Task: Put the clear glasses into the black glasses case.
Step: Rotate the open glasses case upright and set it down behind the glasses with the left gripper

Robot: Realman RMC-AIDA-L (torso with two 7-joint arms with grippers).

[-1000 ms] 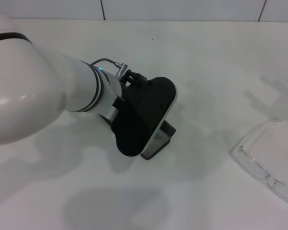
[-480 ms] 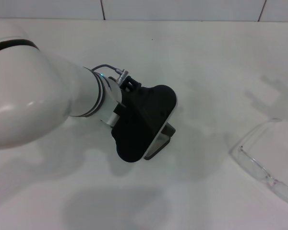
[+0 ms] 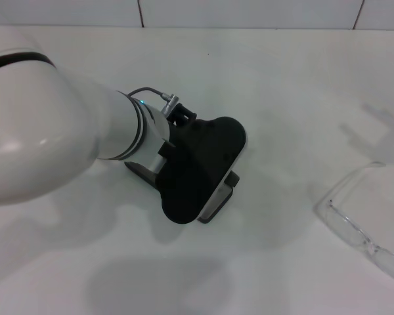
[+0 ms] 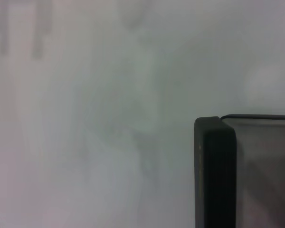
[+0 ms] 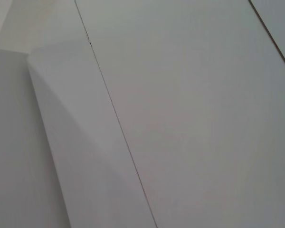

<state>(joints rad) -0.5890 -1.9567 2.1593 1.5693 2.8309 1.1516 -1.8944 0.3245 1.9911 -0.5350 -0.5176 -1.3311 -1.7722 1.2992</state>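
Looking down from the head camera, we see our left arm [image 3: 59,144] reaching in from the left, big and white, across a plain white table [image 3: 282,85]. At its end sits the left gripper [image 3: 213,190], low over the middle of the table, and its black housing covers nearly everything beneath it. Just a grey-and-black edge peeks out at the lower right of that housing, and a sliver of dark shows at its left side too. We cannot tell from here whether the fingers are apart or together, or whether they have hold of anything.

Over to the left wrist camera, and there it is: the black case [image 4: 216,171], one dark rounded corner and wall filling part of the shot, with a greyish surface beside it. It rests on the white table, right under the left gripper. Whether that grey surface is the lining, we cannot say for sure.

Now the glasses [image 3: 364,220]. They lie well apart from the case, far off at the right edge of the table in the head view, clear and glassy, with part of the frame running out of the picture. Nothing touches them.

Our right gripper is not in sight. The right wrist camera gives us only pale flat panels with thin dark seams between them.
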